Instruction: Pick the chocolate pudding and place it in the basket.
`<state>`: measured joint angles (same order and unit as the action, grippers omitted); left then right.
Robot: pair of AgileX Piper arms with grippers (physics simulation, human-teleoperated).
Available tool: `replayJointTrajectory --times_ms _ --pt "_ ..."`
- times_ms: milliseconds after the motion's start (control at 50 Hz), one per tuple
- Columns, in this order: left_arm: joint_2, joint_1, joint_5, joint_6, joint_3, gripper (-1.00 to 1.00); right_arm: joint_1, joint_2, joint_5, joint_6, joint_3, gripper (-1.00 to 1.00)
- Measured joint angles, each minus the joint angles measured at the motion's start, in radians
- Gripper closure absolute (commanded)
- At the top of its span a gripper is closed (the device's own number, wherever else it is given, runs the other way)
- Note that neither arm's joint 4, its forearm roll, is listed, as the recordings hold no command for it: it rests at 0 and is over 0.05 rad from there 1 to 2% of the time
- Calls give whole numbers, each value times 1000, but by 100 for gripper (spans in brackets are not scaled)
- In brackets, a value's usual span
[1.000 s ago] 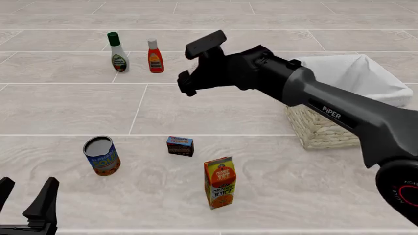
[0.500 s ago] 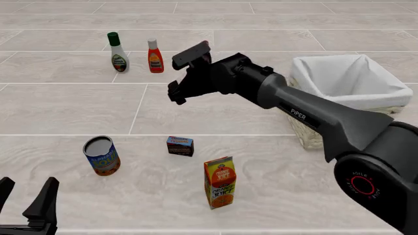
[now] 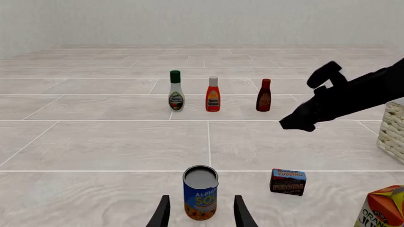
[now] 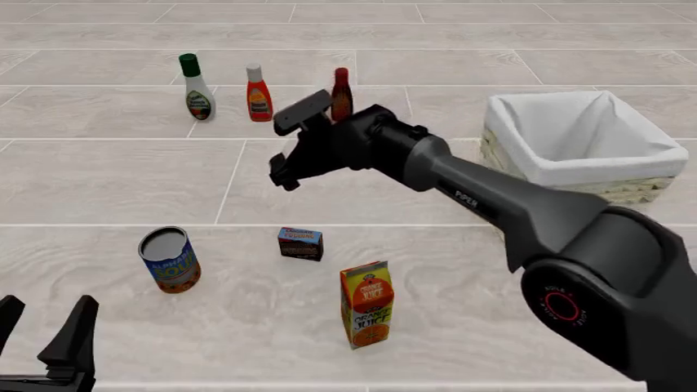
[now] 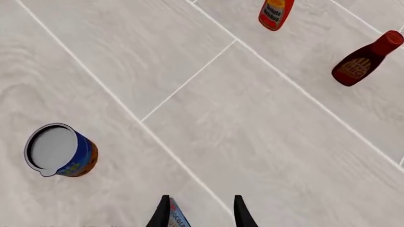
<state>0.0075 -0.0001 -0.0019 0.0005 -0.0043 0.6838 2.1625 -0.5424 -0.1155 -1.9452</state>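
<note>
Table: pale tiled surface; all things stand on it.
Right arm: reaches from the lower right of the front view across the middle, above the table.
Basket: at the right side, white cloth folded over the rim, woven wall seen below the cloth. It is well apart from the small box.
Right gripper: in the air above the tiles, between the row of bottles and the small box. In the right wrist view the two fingers stand apart with nothing between them, and the corner of the box shows in the gap far below.
Left gripper: low at the near left corner of the front view, jaws spread, holding nothing; in the left wrist view the soup can stands beyond its fingertips.
Orange juice carton: upright, near and a little to the right of the small box.
Soup can: upright, blue and orange, to the left of the box.
Bottles: white dressing bottle, orange bottle and dark red bottle in a row at the far side.
Chocolate pudding: on the table between the can and the carton, touching neither, below the right gripper and free of it.
</note>
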Motion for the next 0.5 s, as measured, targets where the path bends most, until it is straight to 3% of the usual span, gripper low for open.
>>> replayJointTrajectory --times_ms 500 --pt "0 0 0 0 0 -100 31 40 51 5 67 -100"
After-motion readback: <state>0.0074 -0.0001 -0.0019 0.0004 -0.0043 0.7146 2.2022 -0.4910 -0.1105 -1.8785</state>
